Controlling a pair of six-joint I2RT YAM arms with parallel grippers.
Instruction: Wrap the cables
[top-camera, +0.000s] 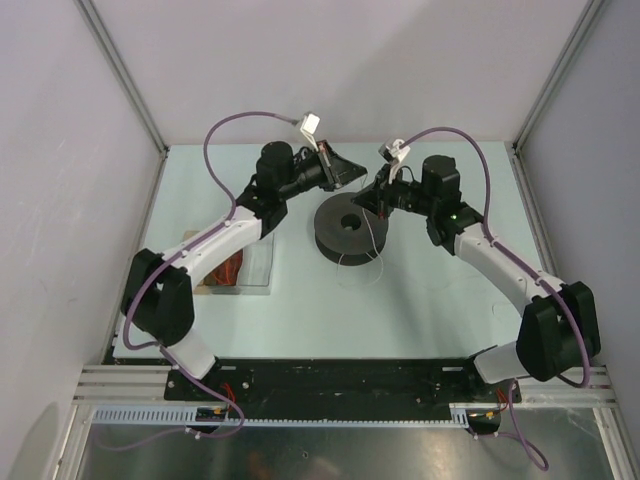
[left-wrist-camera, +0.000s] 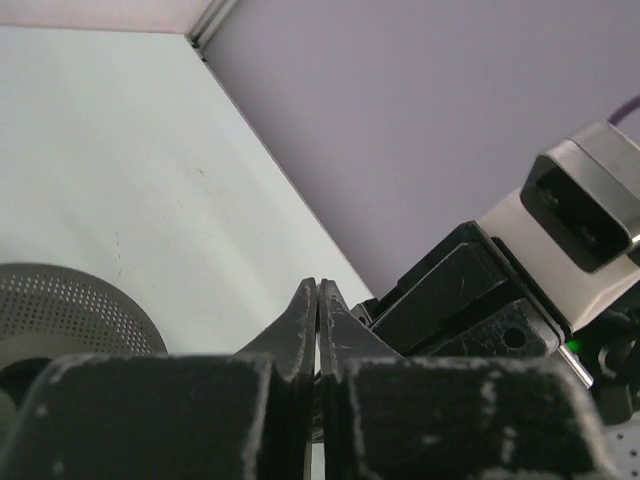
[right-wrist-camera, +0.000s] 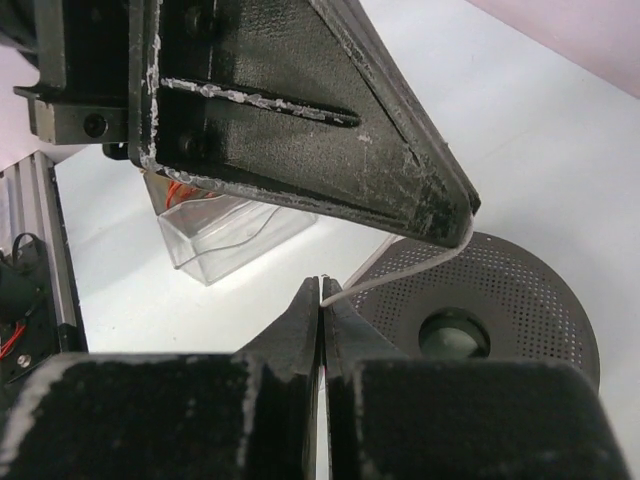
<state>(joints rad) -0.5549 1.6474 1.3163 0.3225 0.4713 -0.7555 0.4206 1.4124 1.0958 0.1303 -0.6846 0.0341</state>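
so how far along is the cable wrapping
Early, it seems. Done: no wound turns show on the spool. In hand: the right fingers pinch the cable, which runs to the tip of the shut left fingers. Left: loose loops lie on the table beside the spool, yet to be wound.

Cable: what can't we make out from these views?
Turns of cable on the spool: flange hides them, top and right wrist.
Whether the left hand grips it: too thin to show in left wrist.
Contents of the clear box: tiny in top, left hand covers them in right wrist.
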